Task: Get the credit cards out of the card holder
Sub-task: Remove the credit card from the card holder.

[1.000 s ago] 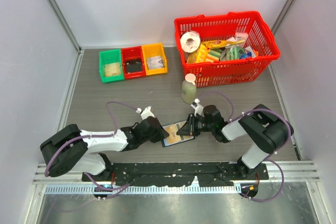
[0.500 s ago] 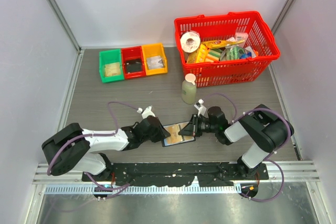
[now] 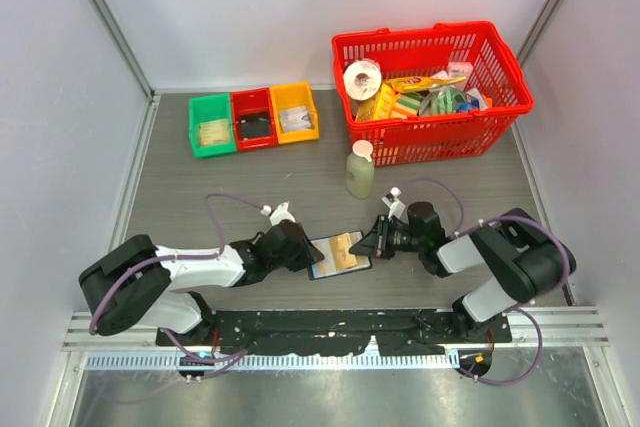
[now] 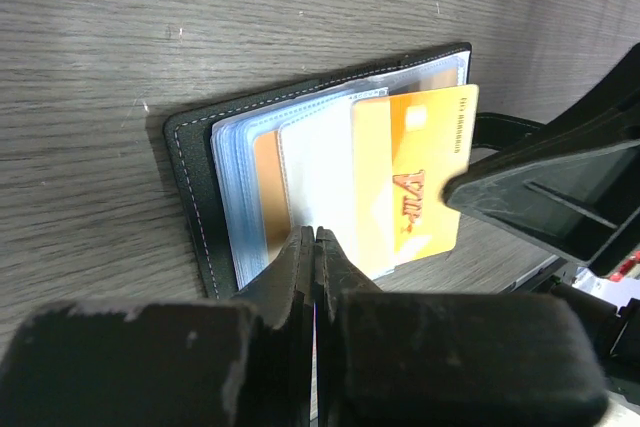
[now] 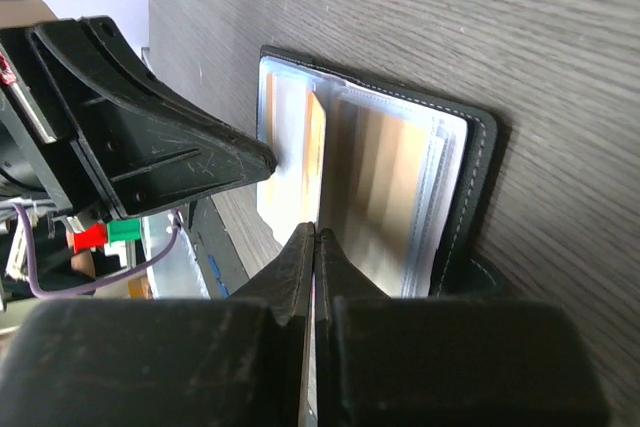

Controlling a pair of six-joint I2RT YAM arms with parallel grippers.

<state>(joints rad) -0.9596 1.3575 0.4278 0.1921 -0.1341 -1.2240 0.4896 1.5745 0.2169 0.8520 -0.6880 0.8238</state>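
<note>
Top external, arms low, left tool closed atop card holder, right tool pinching credit card

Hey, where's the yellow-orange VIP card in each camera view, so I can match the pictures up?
Top external: yellow-orange plastic VIP card, low centre, on the open holder.
Left wrist: right of centre, sticking out of the clear sleeves.
Right wrist: narrow orange strip, centre of the picture.
Shared landmark: the black folding card holder beneath it.
</note>
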